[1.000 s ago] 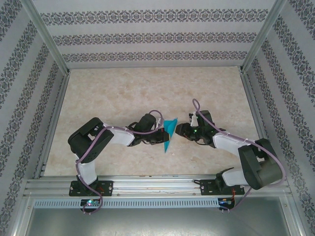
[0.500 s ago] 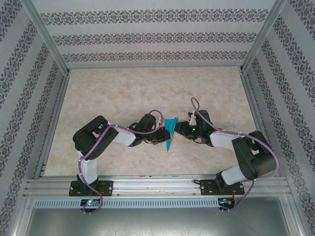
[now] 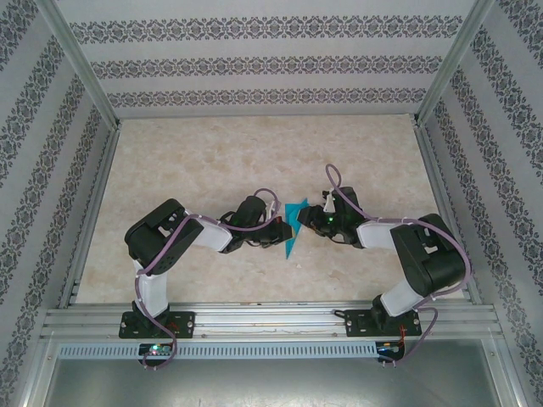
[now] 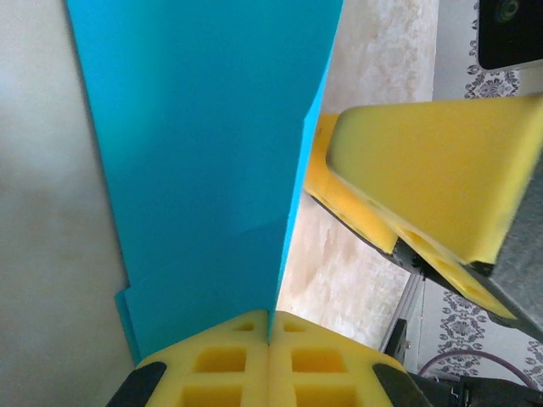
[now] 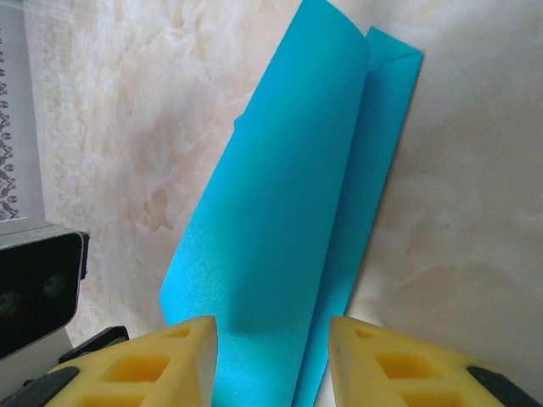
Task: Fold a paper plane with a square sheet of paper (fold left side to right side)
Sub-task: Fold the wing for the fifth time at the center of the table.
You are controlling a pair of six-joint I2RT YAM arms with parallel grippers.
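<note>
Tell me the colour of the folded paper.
Plain teal-blue, unmarked; the paper shows best in the right wrist view.

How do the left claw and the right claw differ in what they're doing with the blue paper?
The left claw is shut, its yellow pads pressed together on the blue paper at its edge. The right claw is open, its pads apart with the paper running between them. The left claw sits left of the paper, the right claw on its right. Both have yellow pads and meet at the same folded paper.
</note>
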